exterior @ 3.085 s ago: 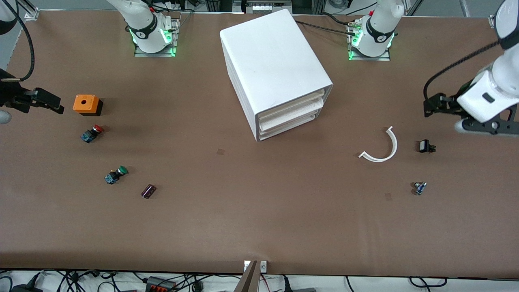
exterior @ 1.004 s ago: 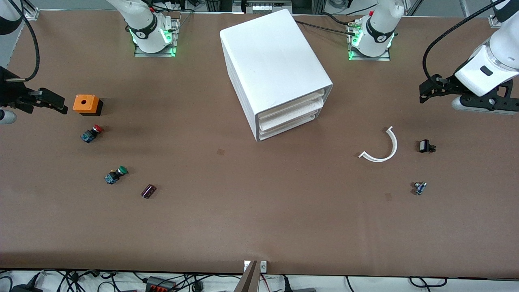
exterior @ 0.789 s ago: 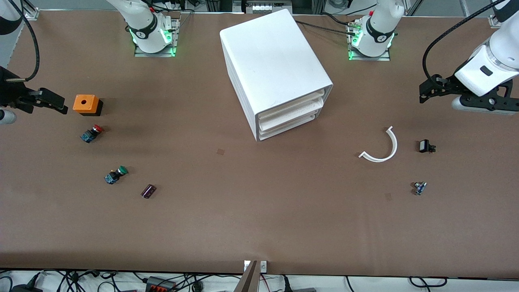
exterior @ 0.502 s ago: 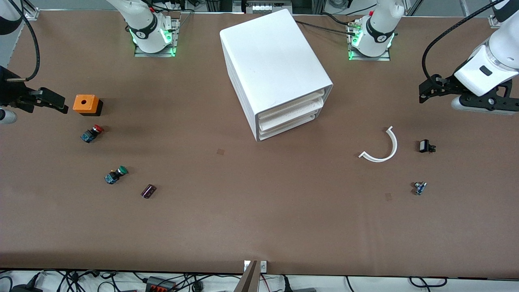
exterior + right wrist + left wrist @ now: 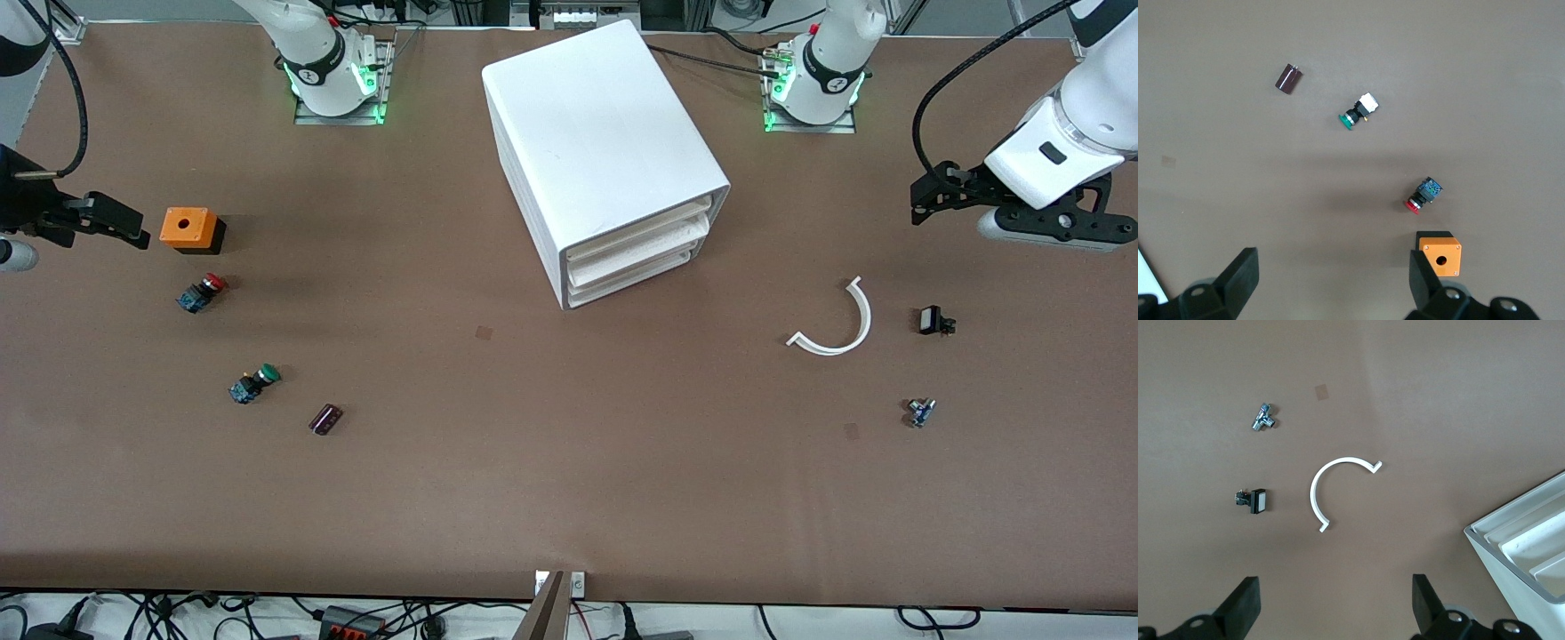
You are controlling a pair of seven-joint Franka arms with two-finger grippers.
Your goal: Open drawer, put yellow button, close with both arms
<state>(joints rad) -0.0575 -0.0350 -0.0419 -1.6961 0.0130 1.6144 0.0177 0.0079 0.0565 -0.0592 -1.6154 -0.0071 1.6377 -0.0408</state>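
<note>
From high across the surface (image 5: 551, 480) we face the two arm bases along the top edge, taking in the whole scene, white cabinet (image 5: 596, 142) at centre. Our left wrist camera looks straight down from well above, between its wide-spread tool (image 5: 1335, 607) fingers, and shares with the front view the white curved strip (image 5: 1328, 487), the small black part (image 5: 1257, 500), the small metal part (image 5: 1263, 417) and a corner of the cabinet. Our right wrist camera also looks down from height, and shares the orange box (image 5: 1439, 253), the red-capped switch (image 5: 1423, 195), the green-capped switch (image 5: 1358, 112) and the dark cylinder (image 5: 1288, 78).
</note>
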